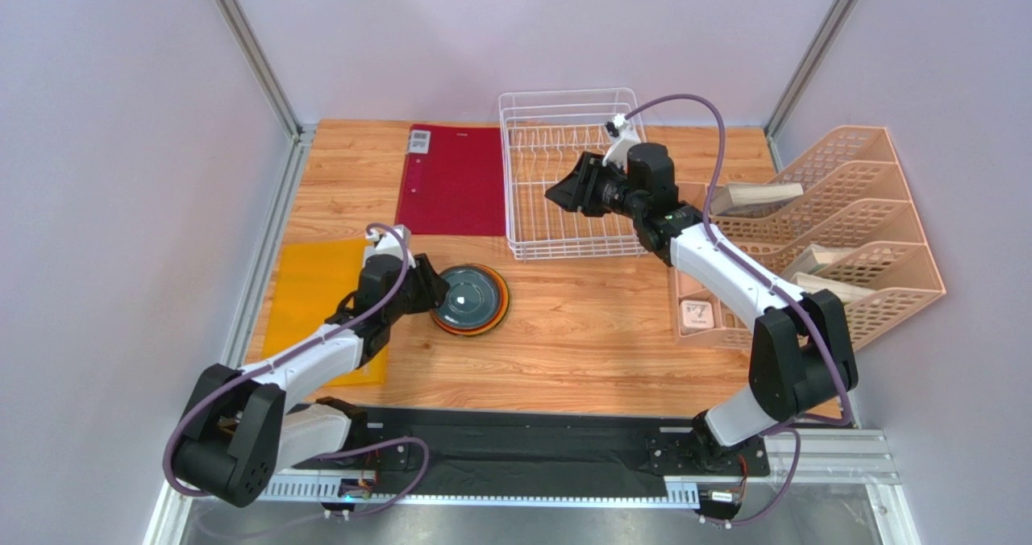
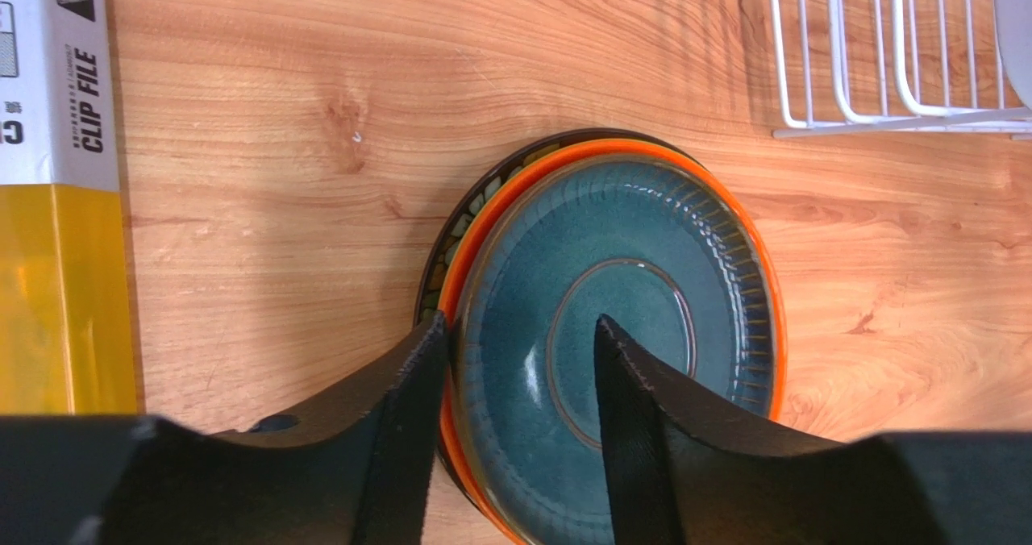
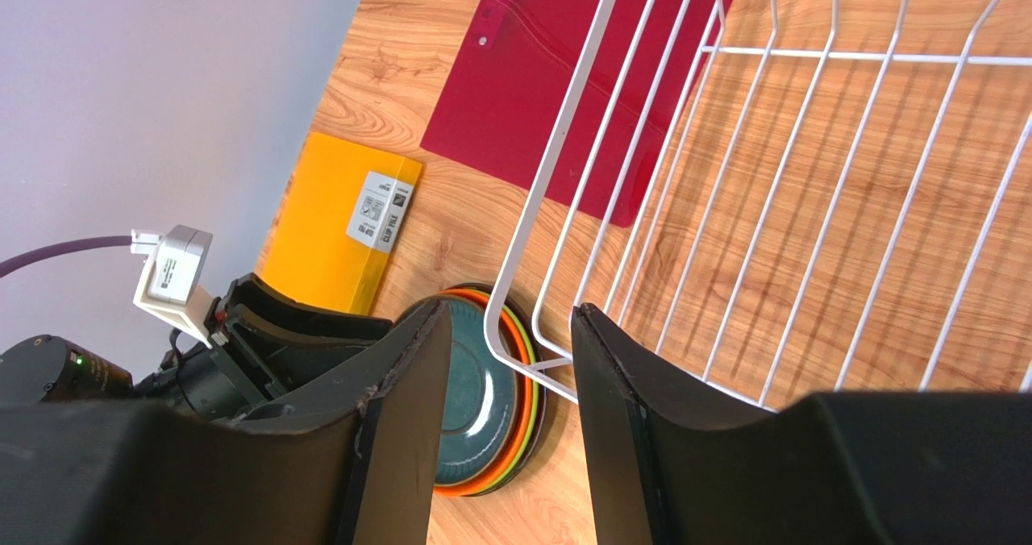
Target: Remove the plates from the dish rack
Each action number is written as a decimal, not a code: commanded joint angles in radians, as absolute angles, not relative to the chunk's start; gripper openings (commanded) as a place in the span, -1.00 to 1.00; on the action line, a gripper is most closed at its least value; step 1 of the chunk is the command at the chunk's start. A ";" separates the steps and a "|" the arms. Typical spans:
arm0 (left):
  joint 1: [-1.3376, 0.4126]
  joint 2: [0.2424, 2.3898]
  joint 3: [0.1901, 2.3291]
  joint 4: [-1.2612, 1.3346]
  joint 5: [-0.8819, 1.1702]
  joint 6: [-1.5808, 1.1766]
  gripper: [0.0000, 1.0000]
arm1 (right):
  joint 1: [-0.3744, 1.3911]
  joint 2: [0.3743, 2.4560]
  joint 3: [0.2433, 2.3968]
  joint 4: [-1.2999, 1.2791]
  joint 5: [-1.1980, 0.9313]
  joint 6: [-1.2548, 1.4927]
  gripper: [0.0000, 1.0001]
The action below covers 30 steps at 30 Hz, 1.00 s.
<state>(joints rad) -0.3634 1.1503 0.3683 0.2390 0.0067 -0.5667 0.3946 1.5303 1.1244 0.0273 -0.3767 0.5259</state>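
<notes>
Left of the bench's [image 1: 606, 340] middle, the left end effector [image 2: 515, 340] stands half open astride the rim of the teal-grey plate [image 2: 630, 291], which tops the stacked plates [image 1: 475, 300]. Toward the far edge, the right end effector [image 1: 557, 192] hovers half open, holding nothing, over the dish rack [image 1: 545, 228].

Wooden table [image 1: 582, 327], plate stack [image 1: 475, 300], dish rack [image 1: 569, 237], red folder [image 1: 451, 182], yellow clip file [image 1: 313, 291], peach trays [image 1: 872, 219]

free: bare table [image 1: 606, 333] right of plate stack [image 1: 474, 298] | obstacles: dish rack [image 1: 545, 200] beyond, file trays [image 1: 872, 219] far right
</notes>
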 commanded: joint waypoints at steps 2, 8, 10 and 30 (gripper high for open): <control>-0.365 1.132 0.413 0.198 -0.044 -0.529 0.15 | 0.388 1.516 1.115 0.058 -0.387 0.512 -0.08; -0.365 1.066 0.428 0.130 -0.089 -0.497 0.36 | 0.387 1.503 1.111 0.046 -0.365 0.486 -0.07; -0.365 1.020 0.445 0.100 -0.092 -0.463 0.57 | 0.387 1.488 1.109 0.020 -0.321 0.460 -0.07; -0.365 0.827 0.712 -0.058 -0.195 -0.206 0.84 | 0.388 1.215 0.951 -0.011 0.241 0.181 0.51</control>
<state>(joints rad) -0.3637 0.8318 0.6601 -0.0422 -0.1654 -0.2832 0.3897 1.2598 0.9806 -0.0624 0.1059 0.2337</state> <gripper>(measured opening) 0.917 0.746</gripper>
